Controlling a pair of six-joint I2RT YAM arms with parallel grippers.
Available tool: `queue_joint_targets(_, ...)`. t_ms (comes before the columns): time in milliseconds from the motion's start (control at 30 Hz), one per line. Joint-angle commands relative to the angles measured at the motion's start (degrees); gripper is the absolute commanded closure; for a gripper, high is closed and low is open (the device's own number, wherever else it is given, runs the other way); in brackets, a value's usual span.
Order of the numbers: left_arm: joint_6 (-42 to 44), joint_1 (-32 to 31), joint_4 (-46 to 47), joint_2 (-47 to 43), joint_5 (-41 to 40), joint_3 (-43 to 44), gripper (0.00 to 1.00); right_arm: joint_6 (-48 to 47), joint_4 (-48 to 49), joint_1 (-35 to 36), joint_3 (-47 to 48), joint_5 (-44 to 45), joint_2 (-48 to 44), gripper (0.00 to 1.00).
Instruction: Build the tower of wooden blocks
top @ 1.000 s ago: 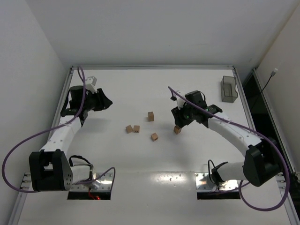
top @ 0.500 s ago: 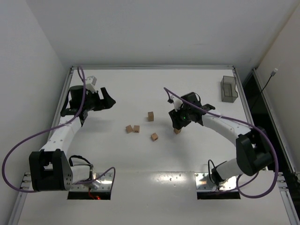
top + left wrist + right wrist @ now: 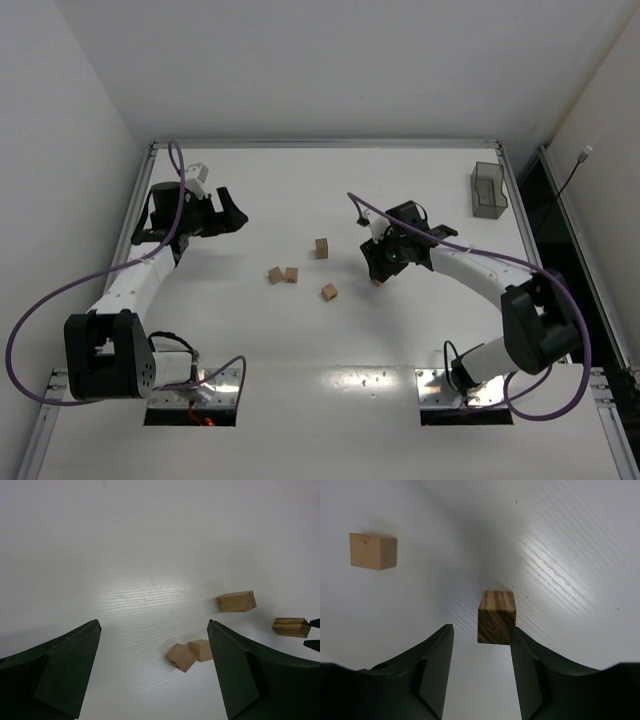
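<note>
Several tan wood blocks lie singly on the white table (image 3: 330,180); no tower is in view. One block (image 3: 321,247) lies at the middle, a touching pair (image 3: 283,274) lies left of it, and another block (image 3: 329,291) lies nearer. My right gripper (image 3: 378,268) hangs over a fifth block. In the right wrist view that dark-grained block (image 3: 496,616) stands at the fingertips of my right gripper (image 3: 481,628), against the right finger, with a gap to the left finger; the jaws are open. My left gripper (image 3: 233,213) (image 3: 153,622) is open and empty, well left of the pair (image 3: 190,654).
A translucent grey bin (image 3: 488,190) stands at the back right corner. White walls close in the table on the left, back and right. In the left wrist view, two short bricks (image 3: 237,601) (image 3: 291,627) lie beyond the pair. Another block (image 3: 373,551) lies at the upper left of the right wrist view.
My left gripper has opened from nearly shut. My right gripper has shifted slightly left and settled over the block, which is now mostly covered in the top view.
</note>
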Motion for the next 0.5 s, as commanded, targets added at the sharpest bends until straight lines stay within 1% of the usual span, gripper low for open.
queue_joint_targets(0,0.78,0.36,1.00,-0.24,0.83,2.22,0.15,-0.83,1.91,0.24,-0.24,0.13,0.50,0.55)
queue_joint_targets(267,0.79,0.36,2.76,-0.24,1.37,1.70,0.10,-0.83,1.39,-0.29,-0.24,0.13,2.26,0.55)
queue_joint_targets(467,0.26,0.36,3.28,-0.24,1.89,1.17,0.10,-0.83,2.53,-0.29,-1.46,-1.45,-0.90,0.54)
